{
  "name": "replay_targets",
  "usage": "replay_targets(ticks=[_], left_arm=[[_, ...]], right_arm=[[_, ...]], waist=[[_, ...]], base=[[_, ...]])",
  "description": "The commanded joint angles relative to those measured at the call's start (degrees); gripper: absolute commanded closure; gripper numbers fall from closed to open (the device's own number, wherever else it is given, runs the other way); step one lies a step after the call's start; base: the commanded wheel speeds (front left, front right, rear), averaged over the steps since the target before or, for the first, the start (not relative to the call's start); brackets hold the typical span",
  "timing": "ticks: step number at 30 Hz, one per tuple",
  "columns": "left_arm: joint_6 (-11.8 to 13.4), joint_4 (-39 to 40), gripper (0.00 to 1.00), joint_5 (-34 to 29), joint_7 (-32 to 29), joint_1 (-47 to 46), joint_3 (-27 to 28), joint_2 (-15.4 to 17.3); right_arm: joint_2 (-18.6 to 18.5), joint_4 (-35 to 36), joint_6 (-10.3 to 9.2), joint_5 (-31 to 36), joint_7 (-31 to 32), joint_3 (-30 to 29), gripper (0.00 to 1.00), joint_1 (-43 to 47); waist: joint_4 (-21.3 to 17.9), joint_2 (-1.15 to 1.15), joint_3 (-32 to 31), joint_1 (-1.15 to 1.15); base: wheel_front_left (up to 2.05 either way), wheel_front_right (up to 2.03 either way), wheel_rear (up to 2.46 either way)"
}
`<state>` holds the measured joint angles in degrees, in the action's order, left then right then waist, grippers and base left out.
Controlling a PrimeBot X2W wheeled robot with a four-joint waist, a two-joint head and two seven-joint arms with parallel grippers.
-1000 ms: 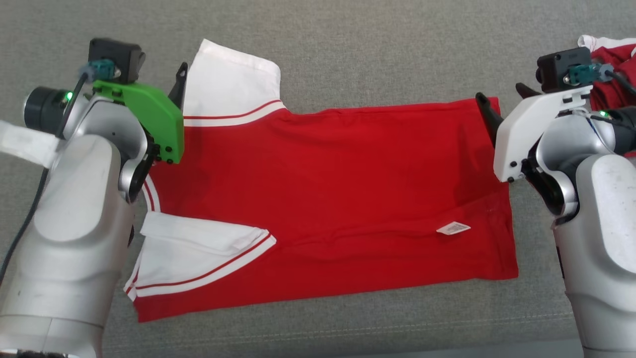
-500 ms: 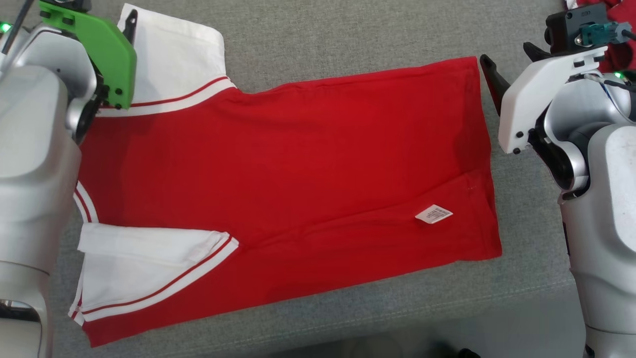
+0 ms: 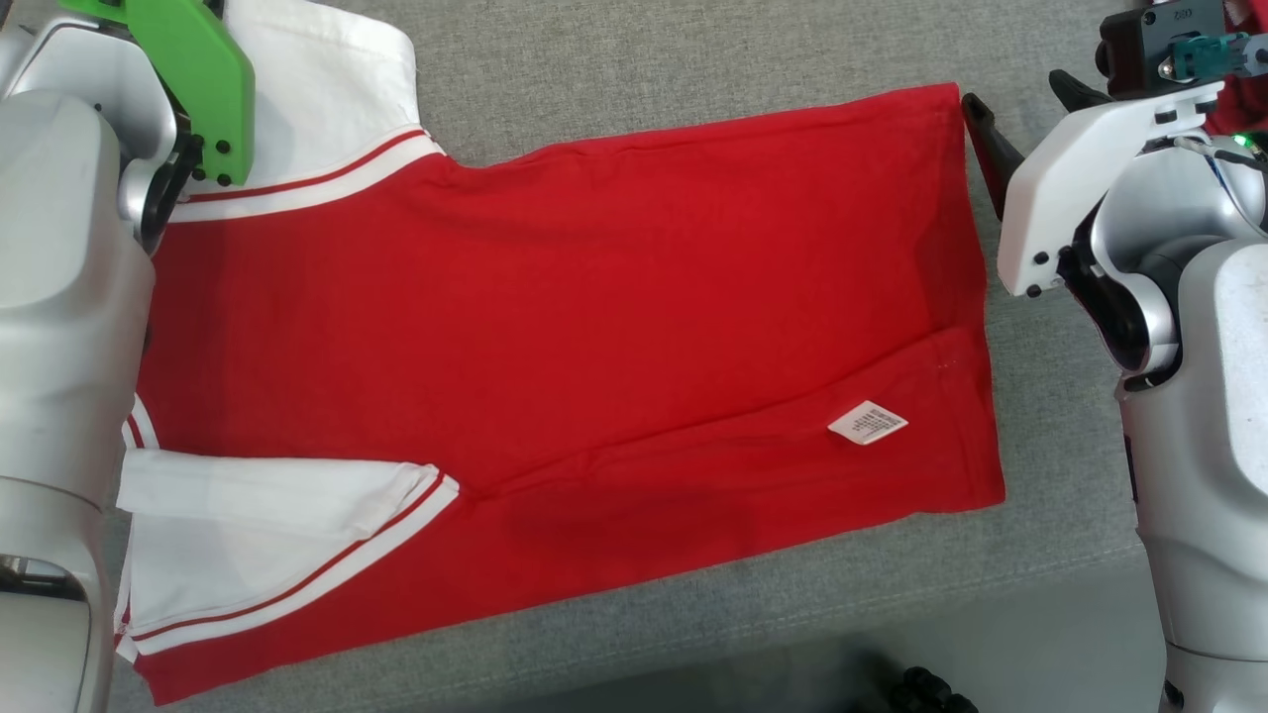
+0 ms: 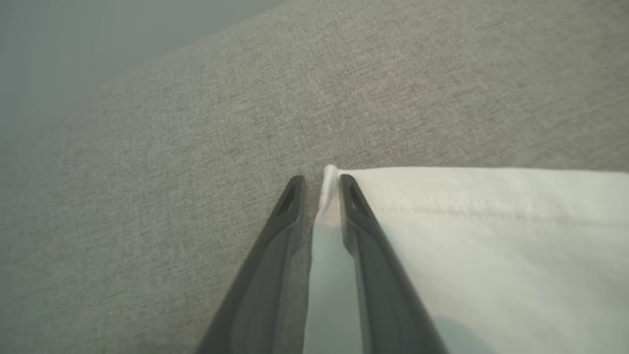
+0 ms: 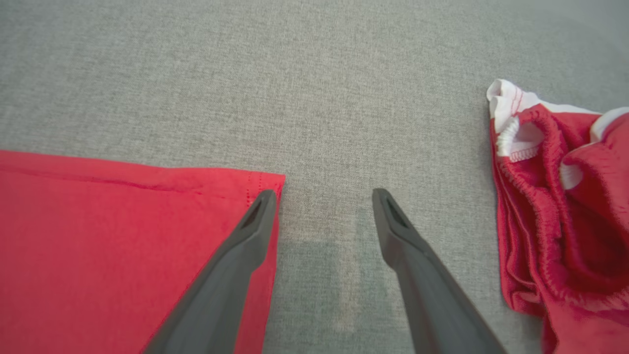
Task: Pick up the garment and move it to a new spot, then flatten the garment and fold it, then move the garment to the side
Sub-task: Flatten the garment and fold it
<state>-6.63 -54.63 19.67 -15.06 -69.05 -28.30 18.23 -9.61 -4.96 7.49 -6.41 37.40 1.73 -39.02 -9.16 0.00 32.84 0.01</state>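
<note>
Red garment point(image 3: 594, 297) lies flat across the grey cushion point(image 3: 644, 59), hem end toward 3 o'clock, sleeves toward 9 o'clock. The far white sleeve point(image 3: 317, 79) at 11 o'clock is cut off by the frame top and partly hidden behind the green bracket point(image 3: 198, 69) on the left arm. The near sleeve point(image 3: 267, 535) at 8 o'clock is folded in over the red body. The neck end at 9 o'clock is hidden behind the left forearm. A small white label point(image 3: 868, 423) sits near the hem at 4 o'clock; its print is too small to read.

Left gripper point(image 4: 319, 179): fingers narrowly apart with the far sleeve's corner standing up between them. A thin sliver of grey shows beside one finger, so I cannot tell if it pinches.

Right gripper point(image 5: 324, 196): fingers wide apart, one over the hem corner, the other over bare cushion, nothing held.

A second red bundle point(image 5: 565, 221) sits crumpled at 3 o'clock of the right wrist view, cut off by the frame edge. A dark shape point(image 3: 926, 688) at 5 o'clock below the cushion is hard to make out.
</note>
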Motion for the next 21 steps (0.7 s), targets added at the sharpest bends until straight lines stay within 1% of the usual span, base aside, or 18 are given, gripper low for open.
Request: replay_targets(ticks=[1, 2, 3, 4, 7, 11, 20, 21], left_arm=[[0.0, -1.2, 0.71, 0.6, -0.3, -0.2, -0.3, -0.4], [-0.2, -1.6, 0.80, 0.8, -0.6, -0.2, -0.5, -0.6], [-0.2, -2.1, 0.94, 0.9, -1.0, 0.0, -0.7, -1.0], [-0.3, -2.5, 1.00, 1.1, -1.3, 0.1, -0.9, -1.4], [-0.4, -3.5, 1.00, 1.7, -1.1, 0.1, -1.4, -2.8], [-0.5, -4.4, 1.00, 2.1, -0.3, 0.3, -1.9, -4.0], [-0.6, -6.4, 1.00, 3.1, 1.1, 0.7, -2.8, -5.4], [-0.7, -6.6, 1.00, 3.3, 1.2, 0.6, -2.9, -5.5]], right_arm=[[0.1, 0.0, -0.02, 0.0, 0.1, -0.2, 0.00, 0.3], [0.2, 0.1, -0.02, 0.0, 0.1, -0.2, 0.00, 0.3], [0.3, 0.2, -0.02, 0.0, 0.2, -0.3, 0.00, 0.3], [0.3, 0.3, -0.02, 0.0, 0.3, -0.2, 0.00, 0.2], [0.2, 1.8, -0.02, 0.7, -1.2, -1.4, 0.00, -1.3], [0.8, 2.1, -0.02, 1.5, -2.2, -2.8, 0.00, -0.8], [1.5, -2.4, -0.02, 2.2, 0.0, -2.5, 0.00, -0.7], [1.6, -3.0, -0.02, 2.1, 0.3, -2.3, 0.02, -0.9]], waist=[[0.0, 0.00, 0.2, -0.01], [0.1, 0.00, 0.3, -0.01], [0.1, 0.00, 0.3, -0.01], [0.2, 0.00, 0.4, -0.01], [0.8, 0.00, 0.6, -0.01], [1.5, 0.00, 0.3, -0.01], [2.4, 0.00, 0.0, -0.01], [2.5, 0.00, 0.1, -0.01]], base=[[0.00, 0.00, 0.00], [0.00, 0.00, 0.00], [0.00, 0.00, 0.00], [0.00, 0.00, 0.00], [0.00, 0.00, 0.00], [0.00, 0.00, 0.00], [0.00, 0.00, 0.00], [0.00, 0.00, 0.00]])
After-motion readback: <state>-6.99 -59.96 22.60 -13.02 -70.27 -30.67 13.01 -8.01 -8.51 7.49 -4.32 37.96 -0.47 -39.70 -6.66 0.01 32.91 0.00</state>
